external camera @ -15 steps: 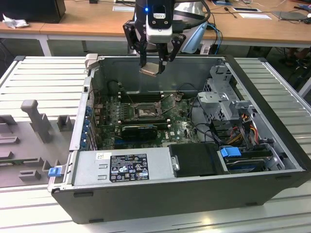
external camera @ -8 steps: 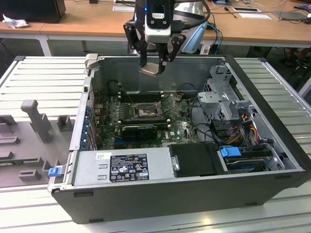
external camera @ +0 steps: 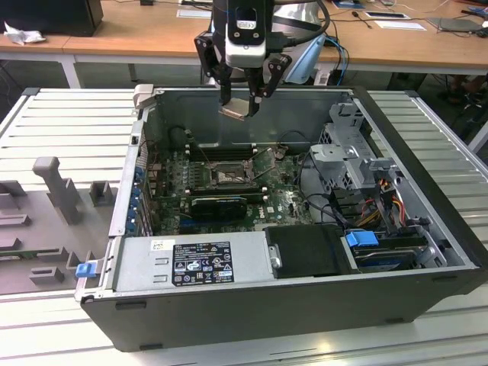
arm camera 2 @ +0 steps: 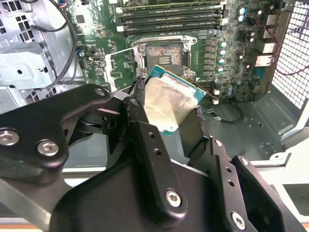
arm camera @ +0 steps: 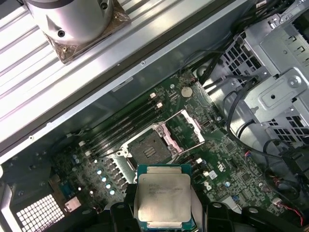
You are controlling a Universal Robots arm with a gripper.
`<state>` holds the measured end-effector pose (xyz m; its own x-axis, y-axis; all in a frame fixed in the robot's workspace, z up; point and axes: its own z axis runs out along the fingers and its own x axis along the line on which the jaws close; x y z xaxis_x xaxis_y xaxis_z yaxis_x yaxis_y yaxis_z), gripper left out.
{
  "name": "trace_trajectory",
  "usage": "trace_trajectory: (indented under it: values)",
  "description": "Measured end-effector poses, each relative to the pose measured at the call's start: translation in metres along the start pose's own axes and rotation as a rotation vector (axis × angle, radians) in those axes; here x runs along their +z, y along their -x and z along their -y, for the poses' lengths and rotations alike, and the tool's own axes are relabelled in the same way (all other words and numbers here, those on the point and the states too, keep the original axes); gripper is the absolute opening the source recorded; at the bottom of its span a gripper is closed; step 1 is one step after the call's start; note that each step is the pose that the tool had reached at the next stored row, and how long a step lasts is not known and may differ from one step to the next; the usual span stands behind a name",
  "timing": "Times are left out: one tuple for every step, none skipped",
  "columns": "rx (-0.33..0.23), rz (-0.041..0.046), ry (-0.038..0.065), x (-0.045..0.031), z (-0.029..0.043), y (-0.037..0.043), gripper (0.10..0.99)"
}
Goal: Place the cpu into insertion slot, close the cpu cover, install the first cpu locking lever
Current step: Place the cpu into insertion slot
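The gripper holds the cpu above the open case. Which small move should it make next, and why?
Probably lower the cpu toward the insertion slot. The gripper holds the chip well above the slot, the cpu cover stands open, and the slot looks empty.

One cpu (arm camera: 161, 200), one insertion slot (arm camera: 150, 146), one cpu cover (arm camera: 195, 126), one gripper (external camera: 240, 107), one circuit board (arm camera: 227, 169), one computer case (external camera: 252, 313)

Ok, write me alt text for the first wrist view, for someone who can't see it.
The gripper holds the cpu, pale face showing, over an opened computer case. On the green circuit board inside, the insertion slot lies empty, with the cpu cover swung open beside it.
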<state>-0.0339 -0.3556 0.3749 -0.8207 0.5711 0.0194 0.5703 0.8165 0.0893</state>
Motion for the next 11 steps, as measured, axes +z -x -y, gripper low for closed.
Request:
trace_trajectory:
  values:
    - [0.003, 0.0002, 0.0, 0.0, 0.0, 0.0, 0.525]
    - [0.006, 0.0006, 0.0, 0.0, 0.0, 0.0, 0.525]
    - [0.009, 0.0008, 0.0, 0.0, 0.0, 0.0, 0.525]
    - [0.013, 0.0011, 0.0, 0.0, 0.0, 0.0, 0.525]
    - [0.016, 0.0014, 0.0, 0.0, 0.0, 0.0, 0.525]
    - [0.02, 0.0018, 0.0, 0.0, 0.0, 0.0, 0.525]
    - [0.025, 0.0022, 0.001, 0.0, 0.0, 0.0, 0.525]
    - [0.03, 0.0027, 0.001, 0.0, 0.0, 0.0, 0.525]
    - [0.034, 0.003, 0.001, 0.0, 0.0, 0.0, 0.525]
    - [0.037, 0.0033, 0.001, 0.0, 0.0, 0.0, 0.525]
    - [0.04, 0.0036, 0.001, 0.0, 0.0, 0.0, 0.525]
